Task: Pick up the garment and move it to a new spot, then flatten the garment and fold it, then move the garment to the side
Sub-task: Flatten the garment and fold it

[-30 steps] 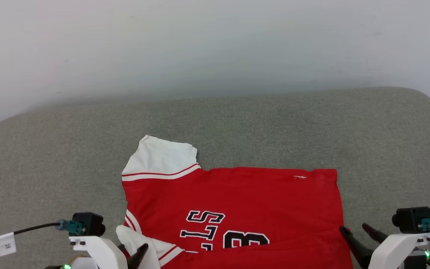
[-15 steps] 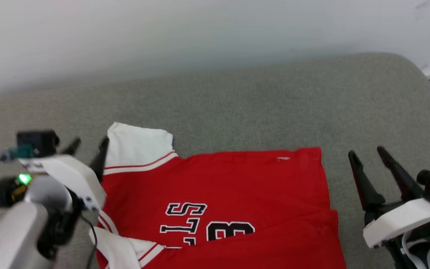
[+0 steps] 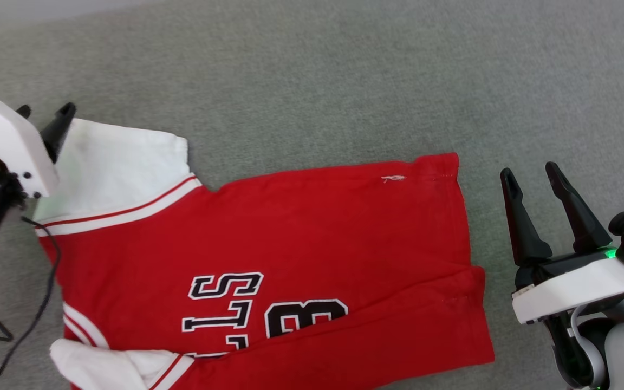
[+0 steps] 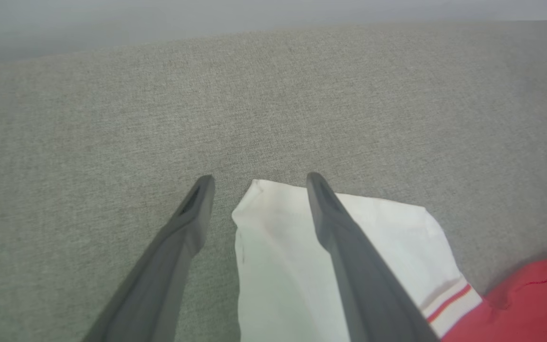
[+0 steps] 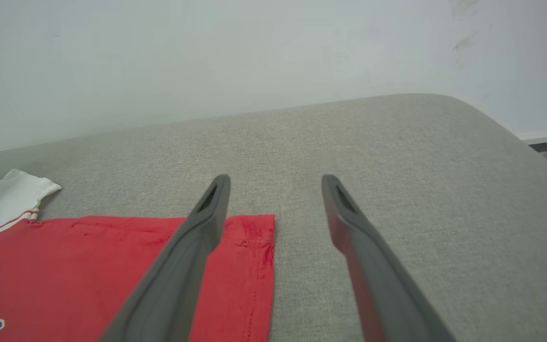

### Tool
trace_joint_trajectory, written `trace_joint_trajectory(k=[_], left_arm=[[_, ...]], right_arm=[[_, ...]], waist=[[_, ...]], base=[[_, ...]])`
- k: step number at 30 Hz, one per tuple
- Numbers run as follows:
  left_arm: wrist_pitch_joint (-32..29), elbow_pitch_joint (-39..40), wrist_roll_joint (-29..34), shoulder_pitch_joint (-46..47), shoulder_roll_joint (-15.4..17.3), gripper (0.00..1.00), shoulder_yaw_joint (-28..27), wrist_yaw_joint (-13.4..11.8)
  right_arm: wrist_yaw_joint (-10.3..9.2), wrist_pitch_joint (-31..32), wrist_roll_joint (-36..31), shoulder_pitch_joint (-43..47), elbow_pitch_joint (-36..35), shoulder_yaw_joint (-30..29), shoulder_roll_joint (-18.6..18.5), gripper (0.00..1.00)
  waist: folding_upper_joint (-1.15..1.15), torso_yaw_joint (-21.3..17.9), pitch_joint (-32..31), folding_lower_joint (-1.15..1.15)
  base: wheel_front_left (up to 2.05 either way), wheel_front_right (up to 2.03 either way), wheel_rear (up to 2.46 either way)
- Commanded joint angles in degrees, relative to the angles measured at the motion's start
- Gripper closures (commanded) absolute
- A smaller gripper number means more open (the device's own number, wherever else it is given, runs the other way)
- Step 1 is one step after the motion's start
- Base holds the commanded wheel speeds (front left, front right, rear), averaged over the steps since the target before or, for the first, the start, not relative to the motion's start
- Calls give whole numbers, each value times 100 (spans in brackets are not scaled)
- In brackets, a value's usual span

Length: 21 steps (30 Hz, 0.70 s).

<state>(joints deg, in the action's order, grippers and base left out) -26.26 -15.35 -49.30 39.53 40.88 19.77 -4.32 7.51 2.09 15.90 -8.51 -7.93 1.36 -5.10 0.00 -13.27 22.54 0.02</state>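
Find the garment [image 3: 290,244] spread chest-up across the grey cushion [image 3: 317,65], shoulders toward the left, hem [image 3: 466,227] toward the right. Looks only partly flattened: near sleeve [image 3: 106,368] bunched at the lower left, and a crease or doubled layer along the near edge. Treat as light, limp knit with no stiffness, likely to drape and drag on the rough upholstery rather than slide. Take by edges and corners, never mid-panel.

Left gripper [image 4: 260,183]: jaws wide apart, empty, straddling the outer corner of the far white sleeve [image 4: 278,247], one finger above cloth and one above bare cushion; possibly touching, hard to tell from this angle. Right gripper [image 3: 530,179]: jaws spread too, holding nothing, just beside the hem's far corner. Best holds, judging from here: that sleeve corner and that hem corner, drawn apart evenly.
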Motion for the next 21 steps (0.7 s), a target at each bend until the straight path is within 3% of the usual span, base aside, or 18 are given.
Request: trace_joint_trajectory(k=[1,6,10,11,12,14,21], left_arm=[[-336,-129,-98,181,155,0,40,108],[-1384,-408,-368,346,436,0,227,325],[-2139,-533,-511,320,471,0,465,317],[-2271,-550,-519,322,458,22,522,282],[-2349,-564,-515,329,430,55,565,257],[-2449,-633,-571,338,300,100,619,214],[-2215,-747,-423,475,108,100,701,231]], right_arm=[[-4,-58,16,-127,48,13,66,0],[-4,-86,81,-146,216,52,130,0],[-4,-57,145,-190,319,80,150,0],[-4,-13,192,-198,354,89,156,0],[-4,-13,222,-218,365,99,157,0],[-4,65,320,-258,406,142,106,0],[-4,861,845,-638,582,153,-274,0]], waist=[[0,-249,296,-2],[0,-360,452,-2],[0,-404,553,-2],[0,-407,573,-2],[0,-408,588,-2],[0,-406,608,-2],[0,-258,537,-2]], base=[[0,0,0],[0,0,0],[0,0,0],[0,0,0],[0,0,0],[0,0,0],[0,0,0]])
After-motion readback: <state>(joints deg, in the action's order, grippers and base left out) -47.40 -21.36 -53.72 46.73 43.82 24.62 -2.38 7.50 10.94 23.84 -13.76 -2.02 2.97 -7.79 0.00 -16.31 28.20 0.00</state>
